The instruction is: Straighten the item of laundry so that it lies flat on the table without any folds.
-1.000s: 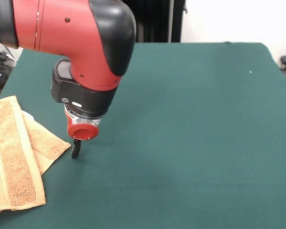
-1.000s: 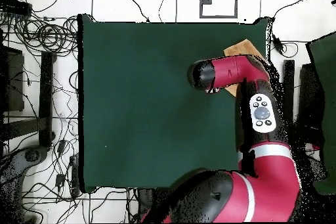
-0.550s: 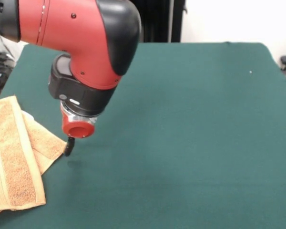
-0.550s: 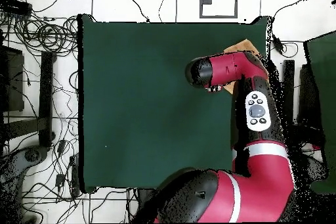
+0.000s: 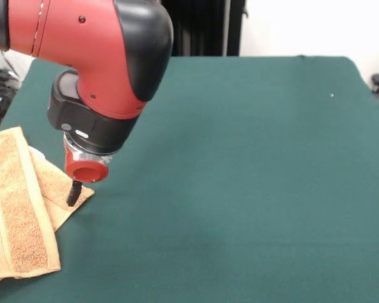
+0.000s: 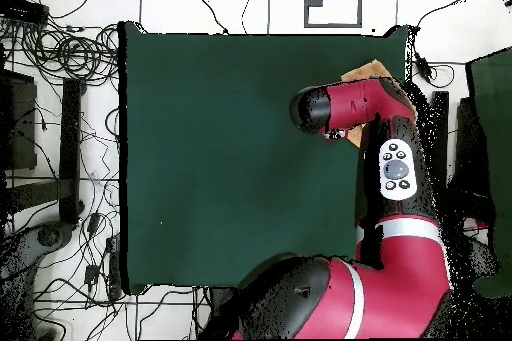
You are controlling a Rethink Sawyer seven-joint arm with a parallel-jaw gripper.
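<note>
The item of laundry (image 5: 19, 208), a tan-orange terry towel, lies folded in layers at the left edge of the green table (image 5: 252, 158) in the front view. One pointed corner sticks out to the right. My gripper (image 5: 72, 194) hangs below the red wrist with its dark tip right at that corner, touching or just above it. Whether it is open or shut does not show. From overhead, only a small piece of the towel (image 6: 365, 70) shows beyond the arm near the table's (image 6: 220, 157) top right corner, and the arm hides the gripper.
The red and black arm (image 6: 395, 167) lies along the table's right side in the overhead view. Cables (image 6: 70, 52) and dark stands crowd the floor on the left. A second green surface (image 6: 492, 107) stands off the right edge.
The arm has swung toward the towel, leftward in the front view. The gripper tip went from the bare cloth beside the corner to the corner itself. The towel has not moved.
</note>
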